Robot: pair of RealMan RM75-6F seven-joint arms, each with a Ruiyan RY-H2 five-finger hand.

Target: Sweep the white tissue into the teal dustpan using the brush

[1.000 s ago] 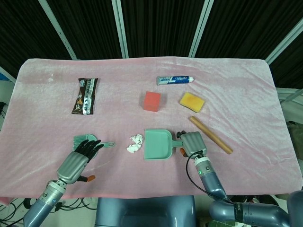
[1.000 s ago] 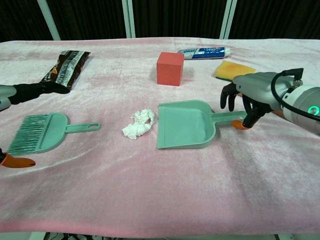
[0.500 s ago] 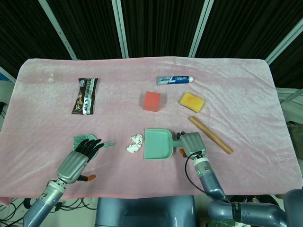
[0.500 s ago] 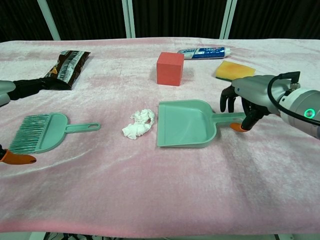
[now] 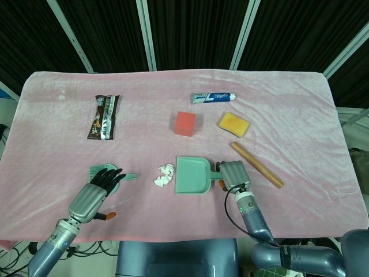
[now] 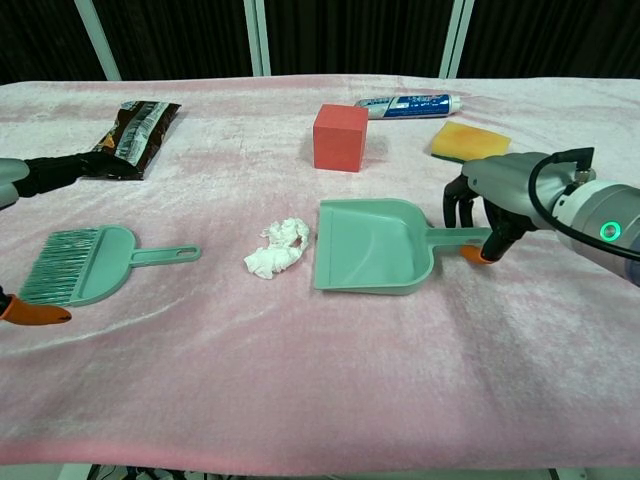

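A crumpled white tissue (image 5: 165, 175) (image 6: 277, 249) lies on the pink cloth just left of the teal dustpan (image 5: 192, 176) (image 6: 370, 248), whose mouth faces it. My right hand (image 5: 233, 175) (image 6: 500, 195) holds the end of the dustpan's handle, with fingers behind it and the orange-tipped thumb in front. The teal brush (image 6: 85, 265) (image 5: 109, 171) lies flat at the front left, bristles to the left. My left hand (image 5: 92, 195) (image 6: 40, 172) hovers over it with fingers spread, holding nothing. In the head view that hand hides part of the brush.
A red cube (image 5: 185, 123), a toothpaste tube (image 5: 213, 97) and a yellow sponge (image 5: 233, 124) lie behind the dustpan. A wooden stick (image 5: 256, 164) lies just right of my right hand. A dark snack packet (image 5: 104, 117) sits at the back left.
My right hand has closed in on the dustpan's handle, and the dustpan has shifted and turned slightly. My left hand has stayed over the brush.
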